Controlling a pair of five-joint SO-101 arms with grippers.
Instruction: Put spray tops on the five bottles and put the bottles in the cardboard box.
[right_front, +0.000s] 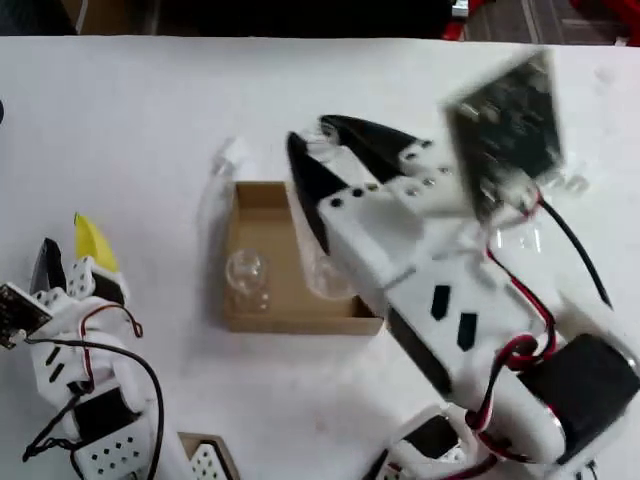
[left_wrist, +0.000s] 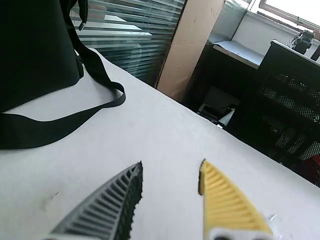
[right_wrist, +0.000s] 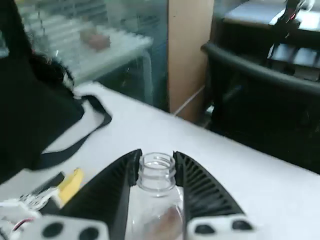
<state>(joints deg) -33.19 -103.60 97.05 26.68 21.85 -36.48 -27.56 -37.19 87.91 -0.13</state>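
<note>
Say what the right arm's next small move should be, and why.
Probably carry the bottle away from the box rather than release it: the right gripper is shut on its neck, which is bare, with no spray top on.

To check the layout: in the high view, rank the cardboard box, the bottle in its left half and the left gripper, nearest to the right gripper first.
1. cardboard box, at its fingers.
2. bottle, box's left half.
3. left gripper, far left.

the cardboard box (right_front: 290, 322) is half covered by the right gripper (right_front: 307, 130) and its bottle (right_wrist: 156, 172); open table (right_front: 150, 140) is left alongside.
</note>
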